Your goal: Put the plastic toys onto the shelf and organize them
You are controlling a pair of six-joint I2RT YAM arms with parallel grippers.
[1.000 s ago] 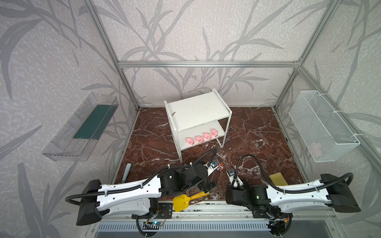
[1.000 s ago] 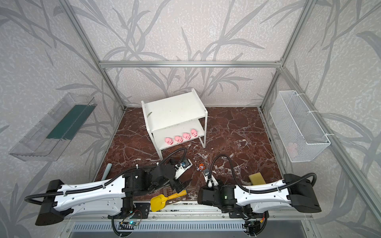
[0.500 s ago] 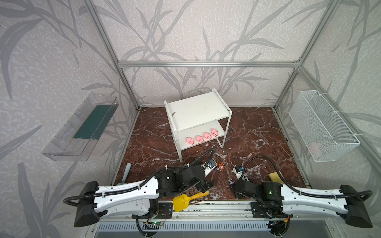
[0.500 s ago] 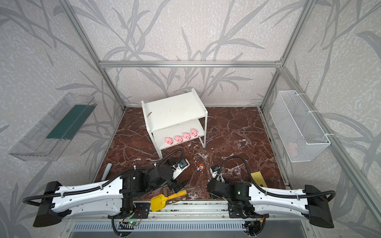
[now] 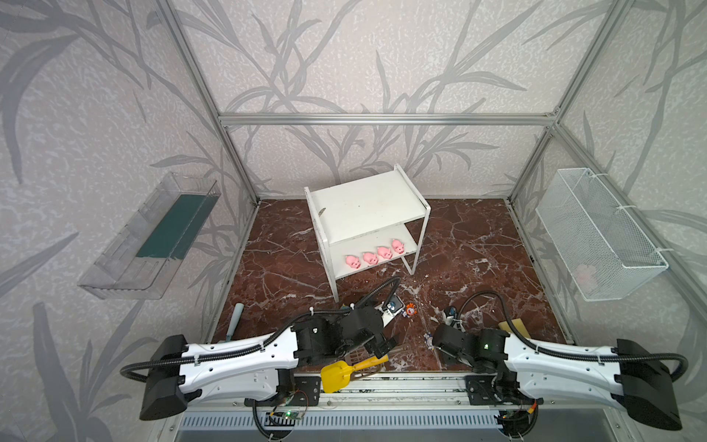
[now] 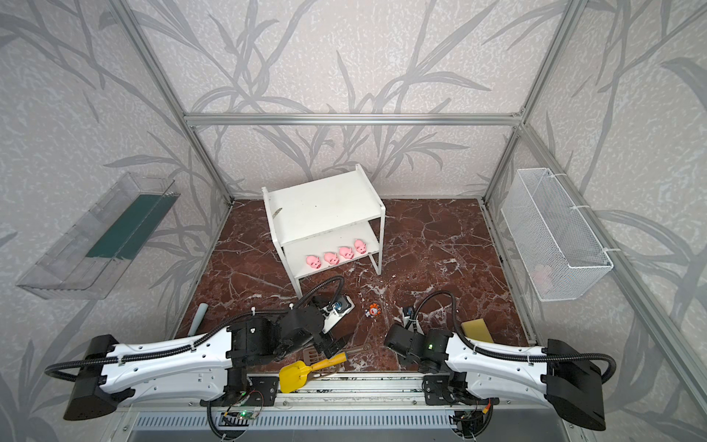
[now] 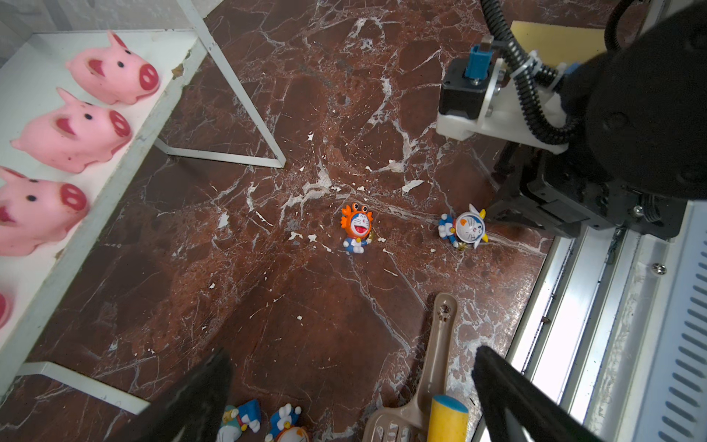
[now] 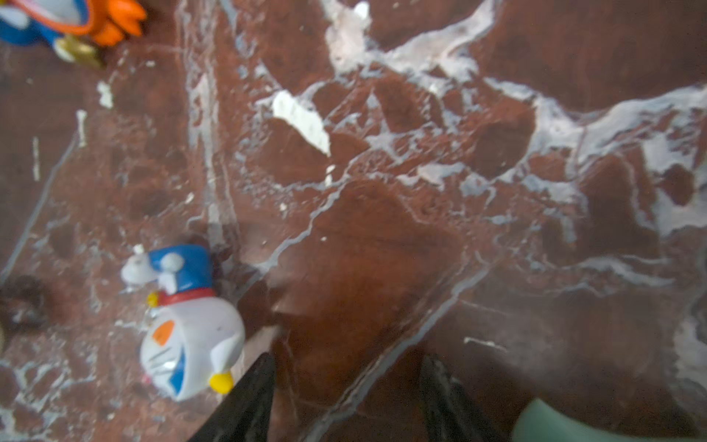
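Worktop (image 5: pixel 478 245): glossy veined red-brown marble.
Shelf (image 5: pixel 367 206): flat white boards; rounded pink pigs (image 5: pixel 370 258).
Left tool (image 7: pixel 352 354): spread, empty.
Right tool (image 8: pixel 348 359): parted, empty.

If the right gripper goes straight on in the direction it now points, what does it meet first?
Probably the bare marble floor: nothing lies between the open jaws of the right gripper. The white-headed figurine lies on its side just outside one finger, which might brush it; depth is unclear.
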